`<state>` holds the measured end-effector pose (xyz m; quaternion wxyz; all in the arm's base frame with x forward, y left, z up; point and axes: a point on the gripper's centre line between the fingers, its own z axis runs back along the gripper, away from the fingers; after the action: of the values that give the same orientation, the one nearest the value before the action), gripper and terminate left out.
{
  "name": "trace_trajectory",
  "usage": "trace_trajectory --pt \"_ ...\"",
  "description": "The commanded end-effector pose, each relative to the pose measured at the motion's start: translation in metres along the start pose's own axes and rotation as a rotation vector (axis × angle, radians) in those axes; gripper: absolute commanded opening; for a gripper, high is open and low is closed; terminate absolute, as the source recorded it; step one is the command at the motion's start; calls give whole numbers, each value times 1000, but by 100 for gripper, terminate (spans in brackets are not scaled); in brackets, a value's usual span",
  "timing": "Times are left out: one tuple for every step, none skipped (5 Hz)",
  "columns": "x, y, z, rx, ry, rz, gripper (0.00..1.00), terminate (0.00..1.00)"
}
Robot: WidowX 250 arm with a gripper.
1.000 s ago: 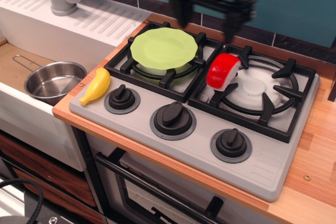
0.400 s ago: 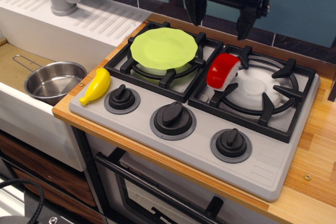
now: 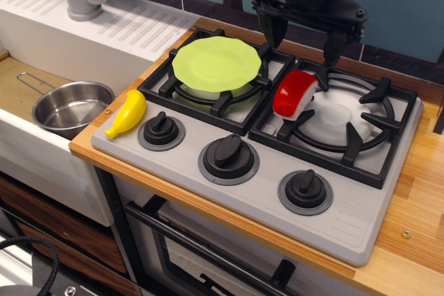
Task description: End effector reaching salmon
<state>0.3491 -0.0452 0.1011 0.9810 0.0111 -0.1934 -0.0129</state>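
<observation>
In the only view, the end effector [image 3: 303,41] hangs over the back of the toy stove [image 3: 347,223], at about 12 o'clock from the salmon [image 3: 294,93]. Its two black fingers [image 3: 272,31] point down and stand wide apart, released, with nothing between them. The fingertips are above the salmon and do not touch it.

The salmon lies tilted on the black grate [image 3: 361,126] of the right burner, at the left edge of this burner. At 9 o'clock from the salmon a green plate [image 3: 216,64] rests on the left burner. A yellow banana [image 3: 127,114] lies at the left end of the stove, and further to 9 o'clock a metal pot [image 3: 69,107] sits in the sink [image 3: 21,143].
</observation>
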Motion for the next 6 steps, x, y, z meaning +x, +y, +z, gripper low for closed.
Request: trace_trajectory --pt "6 5 -2 -6 -68 -16 100 0" --pt "6 5 0 -4 -60 -17 100 0" --pt "2 6 -6 30 -62 -29 100 0" --pt "-4 8 -18 26 -91 -44 100 0" --pt "-7 7 -22 24 -105 -41 100 0" --pt "-5 5 -23 6 -107 -20 100 0"
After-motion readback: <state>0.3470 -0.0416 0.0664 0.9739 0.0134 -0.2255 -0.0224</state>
